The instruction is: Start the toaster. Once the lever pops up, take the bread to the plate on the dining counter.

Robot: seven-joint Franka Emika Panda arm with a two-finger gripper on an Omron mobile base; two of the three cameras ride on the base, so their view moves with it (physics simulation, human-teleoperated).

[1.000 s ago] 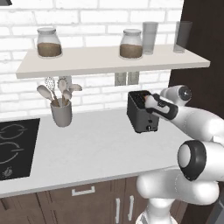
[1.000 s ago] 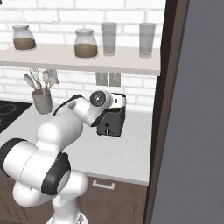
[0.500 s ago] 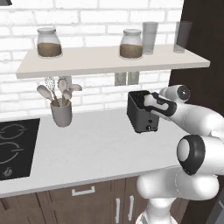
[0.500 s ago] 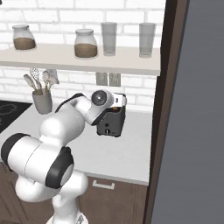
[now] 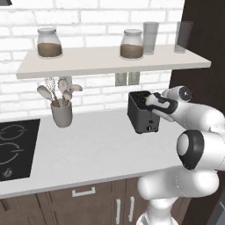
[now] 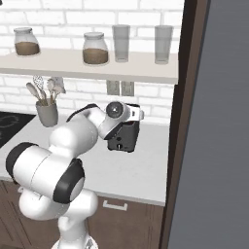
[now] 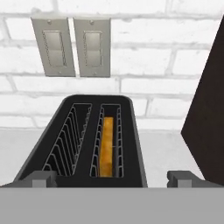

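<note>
Sitting in the toaster's (image 7: 83, 140) right slot, the bread (image 7: 106, 146) is sunk low; the gripper (image 7: 111, 178) hovers just above, fingers spread wide apart.

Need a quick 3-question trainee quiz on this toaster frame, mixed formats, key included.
1. True or false: the tool is shut on the bread.
2. Which toaster slot holds the bread in the hand view: A left, B right?
3. Fill in: the shelf carries two jars and two ____.

Key: 1 false, the tool is open above the toaster; 2 B; 3 glasses.
</note>
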